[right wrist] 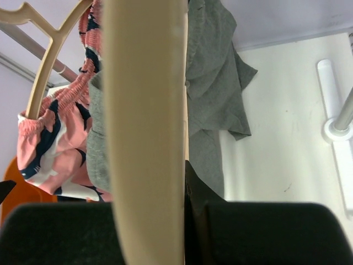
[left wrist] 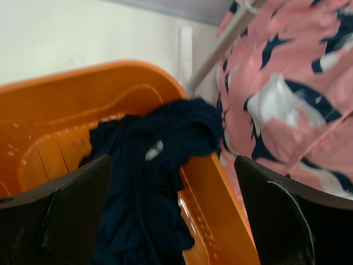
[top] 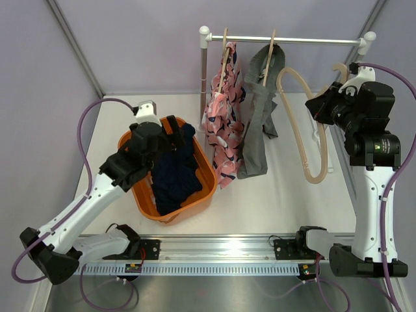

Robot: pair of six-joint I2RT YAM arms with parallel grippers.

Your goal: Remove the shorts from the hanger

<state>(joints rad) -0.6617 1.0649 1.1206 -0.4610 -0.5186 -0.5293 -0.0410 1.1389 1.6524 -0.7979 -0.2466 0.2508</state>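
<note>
- Orange plastic basket [top: 140,194] sits on the counter [top: 286,195] to your left. The navy shorts [top: 172,179] lie piled inside it, one fold draped over the far rim.
- Your left arm stretches forward over the basket, its claw [left wrist: 172,160] spread wide above the navy cloth and gripping nothing.
- The pink patterned shorts [top: 224,130] and the grey shorts [top: 257,123] hang side by side on wooden hangers [top: 268,58] from the rail [top: 305,39].
- Your right arm stands raised, wrist turned left. Its claw [right wrist: 151,221] is pressed together on a bare beige hanger [right wrist: 146,138], whose hook looks clear of the rail, though that part is hard to see.
</note>
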